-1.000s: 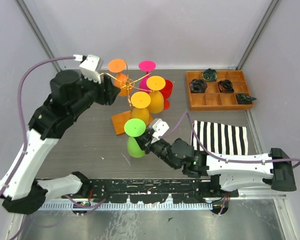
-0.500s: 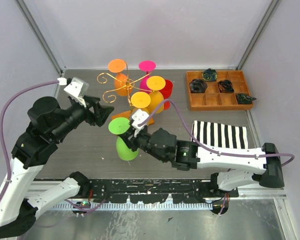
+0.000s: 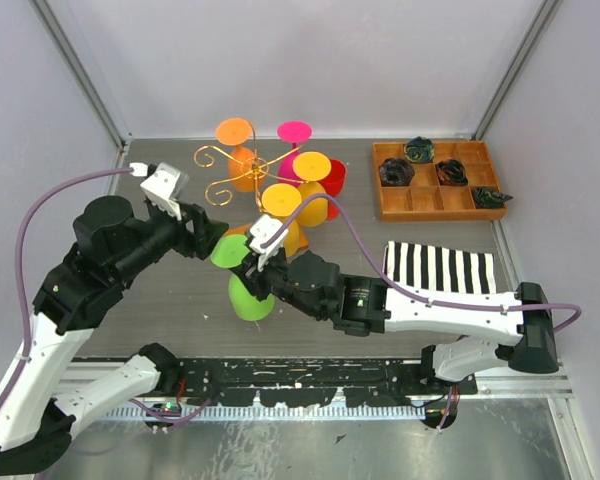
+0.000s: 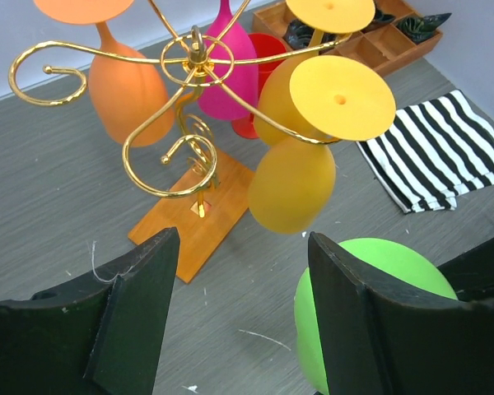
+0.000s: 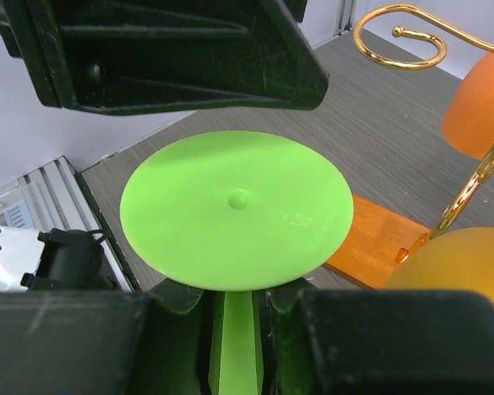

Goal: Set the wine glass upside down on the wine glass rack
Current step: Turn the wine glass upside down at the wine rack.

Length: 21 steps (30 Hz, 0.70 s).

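Note:
The wine glass rack stands at the back centre: gold scroll arms on an orange-brown base. It is also in the left wrist view. Orange, pink and two yellow glasses hang on it upside down; a red one stands upright behind it. My right gripper is shut on the stem of a green wine glass. It holds the glass foot-up just in front of the rack base. My left gripper is open and empty beside the green foot, with the green bowl behind its right finger.
A wooden compartment tray with dark items sits at the back right. A black-and-white striped cloth lies in front of it. A free gold scroll arm points left from the rack.
My right gripper has carried the green glass left, toward the rack's left front. My left gripper has moved away from the rack's scroll arm, pulled back, and now sits open beside the green foot.

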### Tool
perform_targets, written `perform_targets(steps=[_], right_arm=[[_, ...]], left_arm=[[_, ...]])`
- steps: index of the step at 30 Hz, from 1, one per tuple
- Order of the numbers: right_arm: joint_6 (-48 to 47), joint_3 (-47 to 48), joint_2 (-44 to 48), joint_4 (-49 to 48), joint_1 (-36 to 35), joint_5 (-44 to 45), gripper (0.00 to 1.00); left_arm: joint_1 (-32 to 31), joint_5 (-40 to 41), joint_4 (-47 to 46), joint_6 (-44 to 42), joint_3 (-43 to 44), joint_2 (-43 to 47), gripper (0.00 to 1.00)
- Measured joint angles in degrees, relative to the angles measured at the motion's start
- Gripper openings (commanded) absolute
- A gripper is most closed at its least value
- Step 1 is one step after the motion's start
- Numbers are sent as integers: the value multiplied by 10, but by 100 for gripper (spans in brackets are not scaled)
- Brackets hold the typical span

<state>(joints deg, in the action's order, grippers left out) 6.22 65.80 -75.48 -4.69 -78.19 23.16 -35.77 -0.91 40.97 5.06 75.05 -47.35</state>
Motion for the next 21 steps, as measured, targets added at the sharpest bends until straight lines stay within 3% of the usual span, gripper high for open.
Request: perform_targets(steps=[21], right_arm=[[-3,0,26,-9,0,19,0]], left_arm=[[0,19,5,-1,-14,1,69]])
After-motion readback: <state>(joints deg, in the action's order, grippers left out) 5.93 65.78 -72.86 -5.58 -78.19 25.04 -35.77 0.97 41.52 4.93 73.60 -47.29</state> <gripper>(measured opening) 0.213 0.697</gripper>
